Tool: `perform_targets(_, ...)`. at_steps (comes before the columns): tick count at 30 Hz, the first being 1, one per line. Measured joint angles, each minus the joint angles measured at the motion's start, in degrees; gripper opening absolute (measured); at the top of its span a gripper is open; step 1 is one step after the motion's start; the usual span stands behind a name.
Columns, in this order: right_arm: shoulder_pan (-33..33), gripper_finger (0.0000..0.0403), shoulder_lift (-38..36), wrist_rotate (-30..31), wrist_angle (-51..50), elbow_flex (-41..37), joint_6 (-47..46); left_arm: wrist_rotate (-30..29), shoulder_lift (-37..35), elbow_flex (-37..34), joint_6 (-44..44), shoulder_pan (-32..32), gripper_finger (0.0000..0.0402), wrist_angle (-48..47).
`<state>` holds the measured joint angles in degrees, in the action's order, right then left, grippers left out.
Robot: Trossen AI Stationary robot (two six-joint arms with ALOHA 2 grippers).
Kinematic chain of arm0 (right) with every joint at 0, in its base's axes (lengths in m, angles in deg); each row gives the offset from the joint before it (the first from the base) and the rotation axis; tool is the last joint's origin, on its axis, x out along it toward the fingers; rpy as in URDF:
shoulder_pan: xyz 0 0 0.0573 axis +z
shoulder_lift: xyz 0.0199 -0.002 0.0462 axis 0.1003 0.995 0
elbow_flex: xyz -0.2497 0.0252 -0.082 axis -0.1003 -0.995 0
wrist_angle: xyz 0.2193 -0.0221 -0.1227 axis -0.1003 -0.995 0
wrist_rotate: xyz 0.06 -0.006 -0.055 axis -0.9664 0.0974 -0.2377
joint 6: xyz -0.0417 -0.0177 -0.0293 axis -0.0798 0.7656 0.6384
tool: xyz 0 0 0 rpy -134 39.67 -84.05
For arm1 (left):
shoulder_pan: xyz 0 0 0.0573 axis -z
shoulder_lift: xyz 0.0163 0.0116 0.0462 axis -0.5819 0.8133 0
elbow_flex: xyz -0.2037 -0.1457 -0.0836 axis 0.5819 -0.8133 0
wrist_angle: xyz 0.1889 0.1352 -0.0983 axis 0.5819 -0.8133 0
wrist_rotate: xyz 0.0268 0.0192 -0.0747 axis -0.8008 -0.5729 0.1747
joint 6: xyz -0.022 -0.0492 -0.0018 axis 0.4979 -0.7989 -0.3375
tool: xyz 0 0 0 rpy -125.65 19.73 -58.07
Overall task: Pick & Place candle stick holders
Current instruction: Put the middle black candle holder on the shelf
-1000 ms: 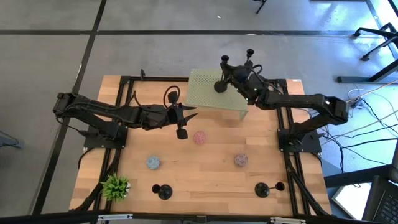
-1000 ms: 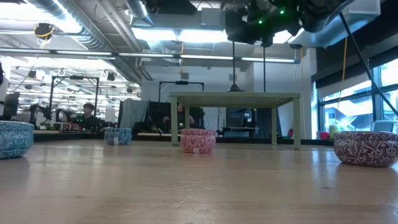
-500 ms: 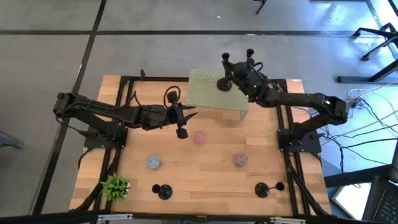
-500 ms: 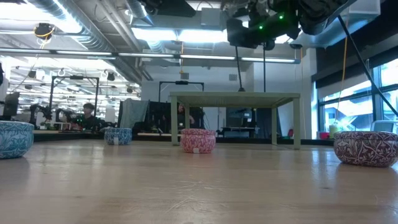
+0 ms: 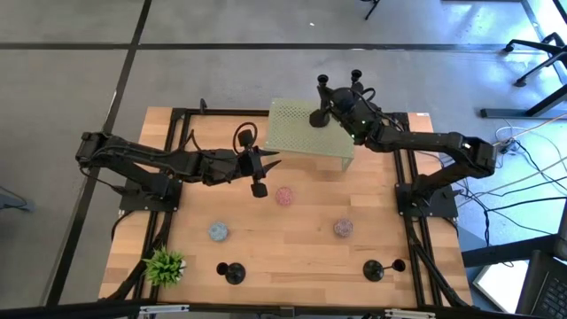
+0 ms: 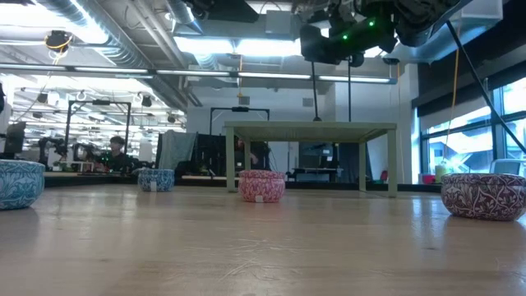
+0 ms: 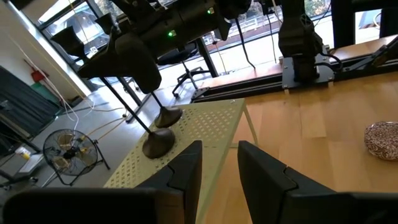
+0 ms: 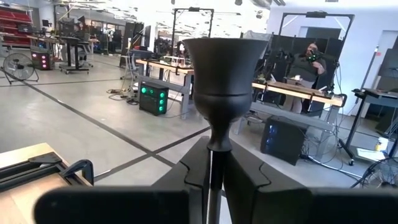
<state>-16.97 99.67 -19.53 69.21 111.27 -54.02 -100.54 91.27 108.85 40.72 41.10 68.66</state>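
A pale green perforated stand (image 5: 297,140) sits at the table's far edge. My right gripper (image 5: 330,96) is level above it, shut on a black candle stick holder (image 8: 219,62) whose round base (image 5: 315,121) is at the stand's top. I cannot tell whether the base touches it. A second holder (image 5: 356,76) stands upright on the stand beside it, its base (image 7: 168,116) on the perforated top. Two more holders (image 5: 232,272) (image 5: 376,268) stand on the table near its front edge. My left gripper (image 5: 275,164) hovers open above the table's middle, empty. My right gripper pinches the holder's thin stem (image 8: 214,155) between its two fingers, just below the cup. The fingers come level from the table's right side and lie across the stem. The holder stays upright, and its stem (image 7: 134,112) runs down to the base (image 7: 158,142) at the stand's top.
Four small patterned bowls stand on the table: one pink (image 5: 284,196), two blue (image 5: 219,232) and one maroon (image 5: 344,229). A small green plant (image 5: 165,266) is at the near left corner. Black frame rails run along the table's left and right sides.
My right gripper has shifted a little toward the table's far edge with the held holder, which stays upright over the stand. The other holder on the stand has stayed where it was.
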Motion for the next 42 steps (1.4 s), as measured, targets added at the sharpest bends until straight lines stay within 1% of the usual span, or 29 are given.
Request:
perform_targets(7, -1.4, 0.0039, 0.0, 0.0, -2.1, 0.0, 0.0, 0.0, 0.0, 0.0, 0.0, 0.0, 0.01, 0.0)
perform_targets(13, -1.6, 0.004, 0.0, -2.6, -2.0, 0.0, -1.2, 0.1, 0.0, 0.0, 0.0, 0.0, 0.01, 0.0)
perform_targets(30, -1.6, 0.004, 0.0, -2.6, -2.4, 0.0, -1.0, 0.1, 0.0, 0.0, -0.1, 0.0, 0.01, -1.3)
perform_targets(34, -1.6, 0.004, 0.0, -2.5, -2.4, 0.0, 1.7, 0.1, 0.0, 0.0, 0.0, 0.0, 0.01, -0.9)
perform_targets(42, -1.6, 0.004, 0.0, -2.5, -2.4, 0.0, 1.9, 0.1, 0.0, 0.0, 0.0, 0.0, 0.01, -0.9)
